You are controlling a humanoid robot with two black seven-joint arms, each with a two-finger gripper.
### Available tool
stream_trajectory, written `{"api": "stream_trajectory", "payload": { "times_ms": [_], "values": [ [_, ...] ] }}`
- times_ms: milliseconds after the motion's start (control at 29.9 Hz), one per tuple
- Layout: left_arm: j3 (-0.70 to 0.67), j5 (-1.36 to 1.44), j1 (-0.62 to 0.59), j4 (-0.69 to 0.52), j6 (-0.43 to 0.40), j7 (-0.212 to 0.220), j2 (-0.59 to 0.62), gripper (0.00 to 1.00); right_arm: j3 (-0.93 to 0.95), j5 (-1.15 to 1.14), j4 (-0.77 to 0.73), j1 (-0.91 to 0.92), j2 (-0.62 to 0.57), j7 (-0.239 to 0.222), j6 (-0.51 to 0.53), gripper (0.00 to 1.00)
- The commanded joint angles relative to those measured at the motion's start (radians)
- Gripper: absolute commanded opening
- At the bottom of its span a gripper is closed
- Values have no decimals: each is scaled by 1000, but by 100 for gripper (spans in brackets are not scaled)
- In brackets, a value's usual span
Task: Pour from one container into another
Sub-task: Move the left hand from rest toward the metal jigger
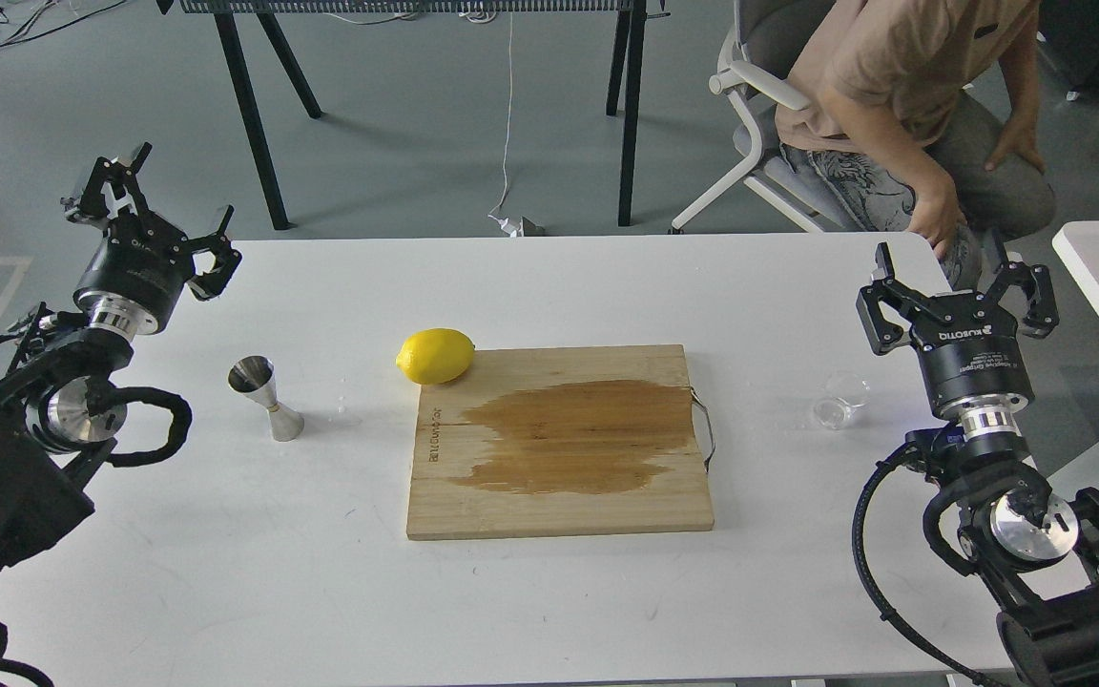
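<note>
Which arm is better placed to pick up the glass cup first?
Right. The right gripper hangs open just beside the glass cup; the left gripper is across the board, near the jigger.

l arm comes in from the left edge, wrist angled up, left gripper [151,218] fingers spread wide w/ nothing between them. r arm rises from the bottom right corner, wrist near vertical, right gripper [957,283] pointing up, fingers apart and empty too.
</note>
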Motion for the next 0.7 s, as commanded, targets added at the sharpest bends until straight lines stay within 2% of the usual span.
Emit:
{"api": "stream_trajectory", "payload": {
  "times_ms": [0, 535, 669],
  "values": [
    [0, 0, 2, -1, 0, 0, 7, 100, 0, 0, 0, 0, 7, 0, 0, 99],
    [-45, 0, 2, 2, 0, 0, 26, 100, 3, 3, 11, -2, 22, 0, 0, 99],
    [-33, 18, 2, 4, 0, 0, 61, 100, 3, 3, 35, 0, 35, 0, 0, 99]
  ]
}}
